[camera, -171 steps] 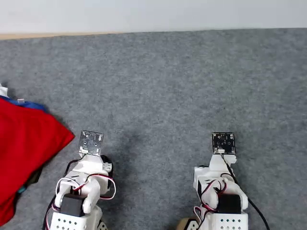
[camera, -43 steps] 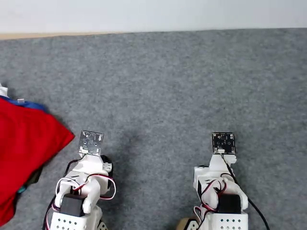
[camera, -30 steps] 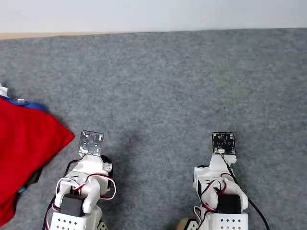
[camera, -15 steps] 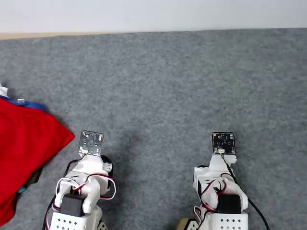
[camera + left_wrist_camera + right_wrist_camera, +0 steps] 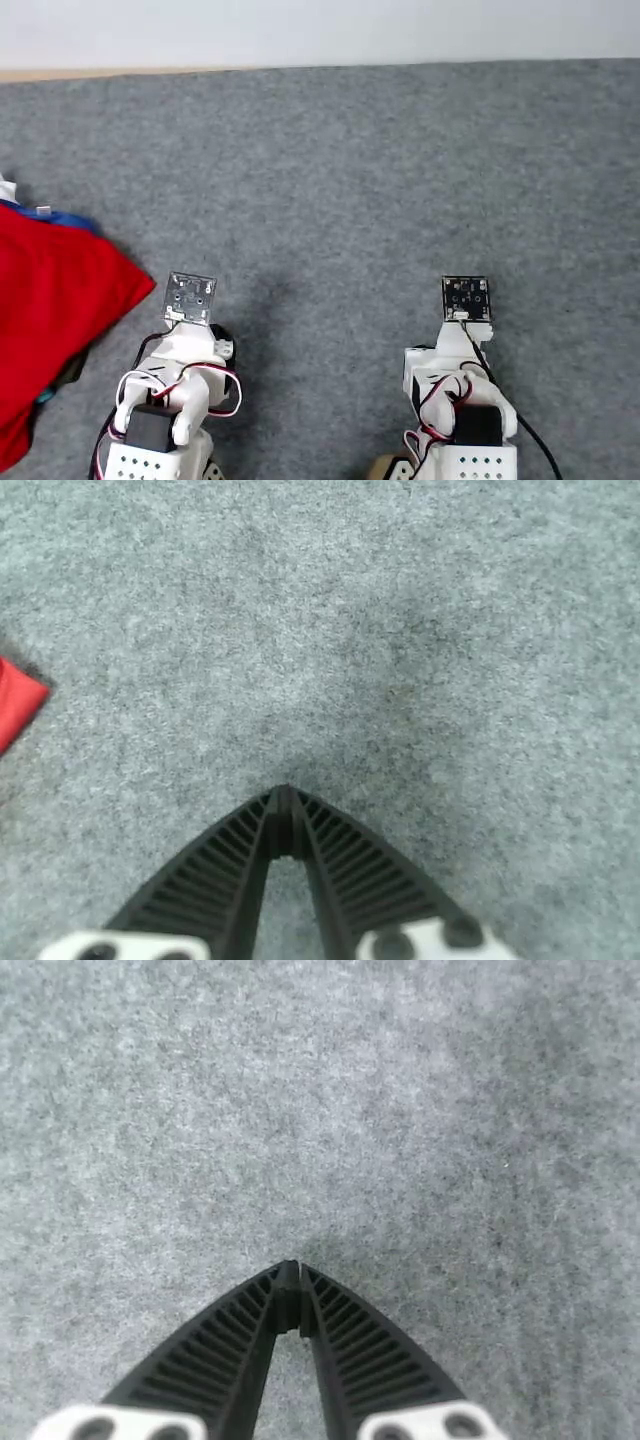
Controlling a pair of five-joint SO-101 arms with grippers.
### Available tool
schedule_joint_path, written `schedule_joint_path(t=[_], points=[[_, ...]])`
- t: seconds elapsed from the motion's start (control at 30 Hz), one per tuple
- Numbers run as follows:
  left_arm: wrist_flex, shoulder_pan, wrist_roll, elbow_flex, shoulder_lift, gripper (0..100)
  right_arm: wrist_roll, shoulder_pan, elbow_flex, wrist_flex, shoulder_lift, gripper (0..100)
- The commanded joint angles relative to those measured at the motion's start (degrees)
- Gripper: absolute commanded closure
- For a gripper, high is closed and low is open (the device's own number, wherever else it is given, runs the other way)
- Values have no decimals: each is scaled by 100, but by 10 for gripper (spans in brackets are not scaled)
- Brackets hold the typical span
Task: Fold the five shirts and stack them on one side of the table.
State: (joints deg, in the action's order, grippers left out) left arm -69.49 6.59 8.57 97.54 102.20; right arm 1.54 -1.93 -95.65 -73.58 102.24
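Observation:
A folded red shirt [image 5: 50,320] lies on top of a pile at the table's left edge, with a strip of blue cloth [image 5: 60,219] and a bit of white showing from under its far side. A corner of the red shirt [image 5: 15,710] also appears in the left wrist view. My left gripper [image 5: 285,798] is shut with nothing in it, folded back near the front edge just right of the pile. My right gripper [image 5: 294,1272] is shut and empty too, parked over bare felt at the front right.
Grey felt [image 5: 380,170] covers the table, and a pale wall strip runs along the far edge. Both arm bases [image 5: 160,440] [image 5: 465,435] sit at the front edge.

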Motion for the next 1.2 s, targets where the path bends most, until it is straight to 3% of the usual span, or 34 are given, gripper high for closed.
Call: schedule_joint_path(t=[0.0, 0.33, 0.97, 1.17], points=[[-35, 0, 26, -101, 53, 997, -35, 48, -79, -13, -22, 988], [-18, 721, 26, -101, 53, 996, -35, 48, -79, -13, -22, 988], [-26, 730, 44, -101, 53, 996, -35, 48, -79, -13, -22, 988], [123, 545, -237, -365, 53, 995, -35, 48, -79, -13, -22, 988]])
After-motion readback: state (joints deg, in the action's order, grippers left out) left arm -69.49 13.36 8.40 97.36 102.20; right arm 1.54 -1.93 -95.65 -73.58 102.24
